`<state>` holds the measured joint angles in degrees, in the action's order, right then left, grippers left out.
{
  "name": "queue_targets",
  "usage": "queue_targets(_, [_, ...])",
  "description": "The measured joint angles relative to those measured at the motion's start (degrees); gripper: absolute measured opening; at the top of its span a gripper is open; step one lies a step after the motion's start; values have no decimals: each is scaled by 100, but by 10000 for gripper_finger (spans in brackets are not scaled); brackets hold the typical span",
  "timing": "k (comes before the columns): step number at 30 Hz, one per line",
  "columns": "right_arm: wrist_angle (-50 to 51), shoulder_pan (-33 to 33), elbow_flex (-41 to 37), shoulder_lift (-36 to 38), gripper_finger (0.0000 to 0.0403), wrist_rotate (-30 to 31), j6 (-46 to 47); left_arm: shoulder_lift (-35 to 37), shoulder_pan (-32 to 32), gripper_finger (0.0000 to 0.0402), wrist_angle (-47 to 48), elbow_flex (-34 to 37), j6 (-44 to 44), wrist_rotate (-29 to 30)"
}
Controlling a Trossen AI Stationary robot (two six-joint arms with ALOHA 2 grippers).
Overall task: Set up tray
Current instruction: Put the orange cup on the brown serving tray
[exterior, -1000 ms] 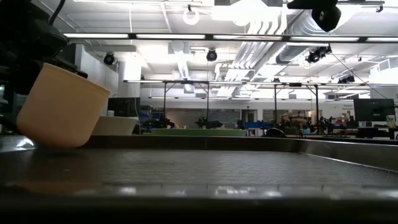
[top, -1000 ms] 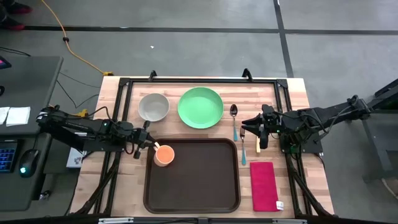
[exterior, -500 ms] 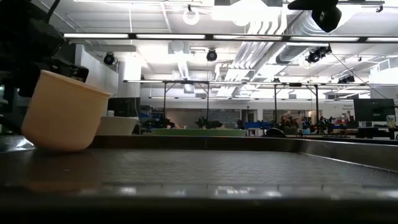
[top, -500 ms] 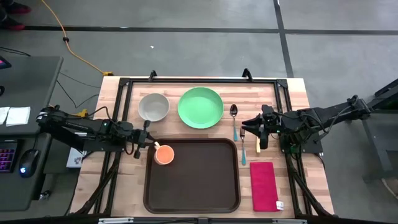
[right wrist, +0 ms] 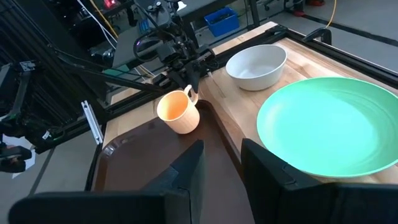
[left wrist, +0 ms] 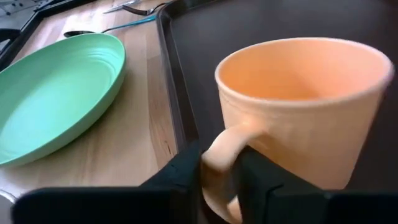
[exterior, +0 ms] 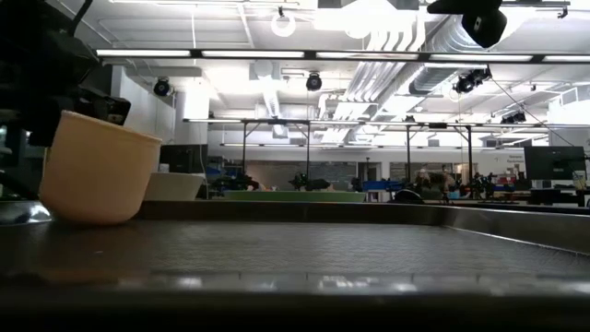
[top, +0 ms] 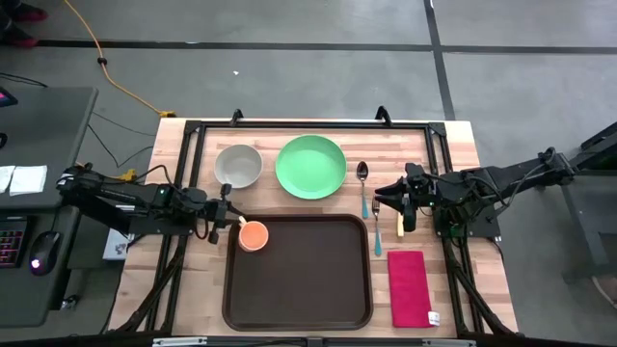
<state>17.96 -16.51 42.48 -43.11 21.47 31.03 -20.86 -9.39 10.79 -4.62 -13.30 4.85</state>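
An orange mug (top: 253, 234) stands upright at the far left corner of the dark brown tray (top: 299, 289). It also shows in the low view (exterior: 95, 168) and the right wrist view (right wrist: 178, 112). My left gripper (top: 228, 221) is opening around the mug's handle, just left of the tray. My right gripper (top: 398, 206) hangs open and empty to the right of the tray, over the cutlery. Its fingers (right wrist: 189, 171) show with a gap between them. My left gripper (left wrist: 221, 165) has the mug's handle (left wrist: 214, 155) loose between its two fingers. The fingers come level from the table's left. The mug sits upright with its base at the tray's floor (left wrist: 280, 25). I cannot tell whether the base rests on it.
A green plate (top: 310, 166) and a white bowl (top: 237, 166) sit on the wood beyond the tray. A spoon (top: 363, 183) and other cutlery lie right of the plate. A red napkin (top: 410, 287) lies right of the tray.
The mug was tilted in my left gripper's hold and has come upright. It has sunk a little and gone slightly toward the table's far edge. My right arm has kept still.
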Motion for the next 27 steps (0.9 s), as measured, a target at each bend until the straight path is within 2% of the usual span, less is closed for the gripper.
queue_targets(6, [-6,0,0,0,83,0,26,0,0,169,2,2,-4,4])
queue_targets(11, [-20,0,0,0,83,-2,28,0,0,190,2,1,0,-20])
queue_targets(22, [-20,0,0,0,83,-20,66,-1,0,195,67,-8,-16,-295])
queue_targets(27, [-20,0,0,0,83,-31,59,0,0,196,1209,-291,-28,-380])
